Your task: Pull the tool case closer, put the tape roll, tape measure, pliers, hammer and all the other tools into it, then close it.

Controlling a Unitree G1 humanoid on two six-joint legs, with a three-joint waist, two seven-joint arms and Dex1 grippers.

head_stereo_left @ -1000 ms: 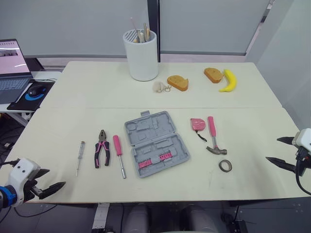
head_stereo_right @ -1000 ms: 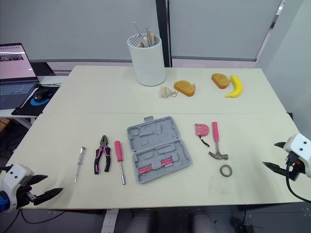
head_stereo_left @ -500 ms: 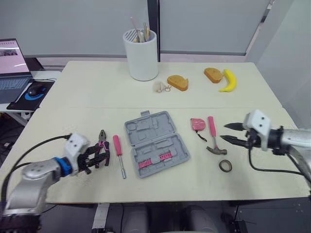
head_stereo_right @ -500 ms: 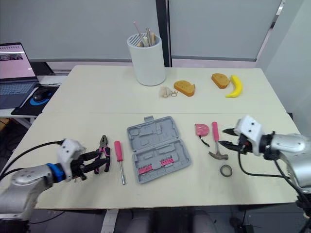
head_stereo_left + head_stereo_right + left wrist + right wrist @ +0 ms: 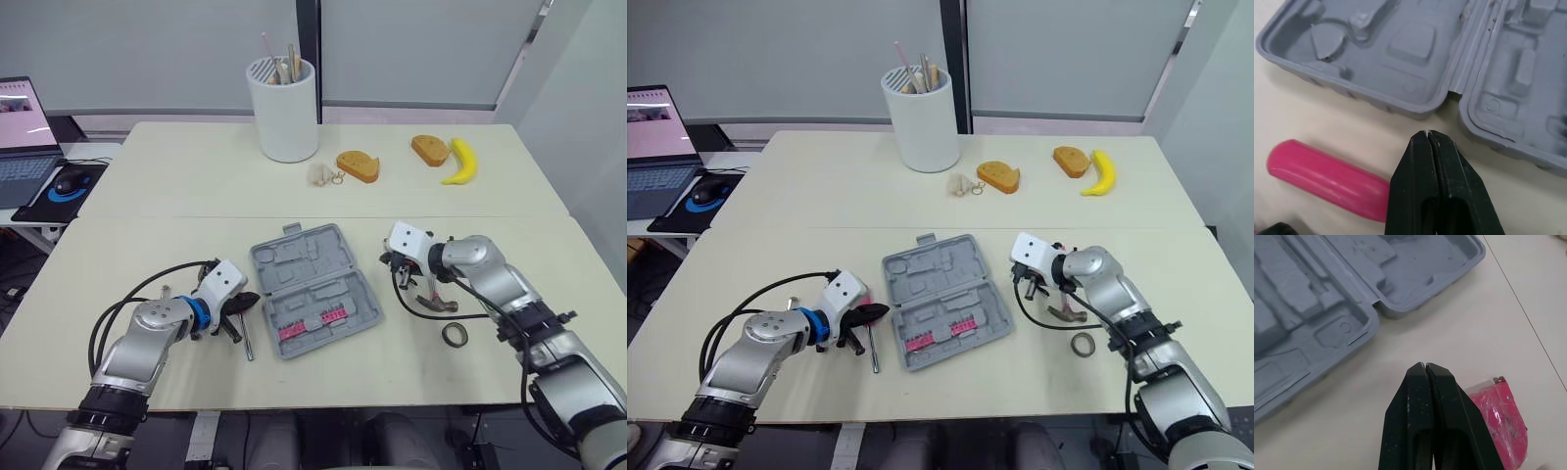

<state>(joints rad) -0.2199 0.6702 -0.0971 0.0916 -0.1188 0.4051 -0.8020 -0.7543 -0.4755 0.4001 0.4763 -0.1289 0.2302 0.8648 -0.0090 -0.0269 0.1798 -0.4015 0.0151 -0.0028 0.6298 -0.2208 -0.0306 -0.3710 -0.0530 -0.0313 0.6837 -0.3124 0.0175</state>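
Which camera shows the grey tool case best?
The left eye view: the whole open tool case lies in sight, both halves. The right eye view shows the same. Each wrist view catches part of both halves beside the hinge.

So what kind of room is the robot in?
Probably an office or a lab, not a home. There's a laptop and mouse on a side desk, plain window blinds behind, and a pale worktable with an open tool case.

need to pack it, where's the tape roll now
In the left eye view the tape roll lies flat on the robot's right, near the front edge of the table, beside the hammer.
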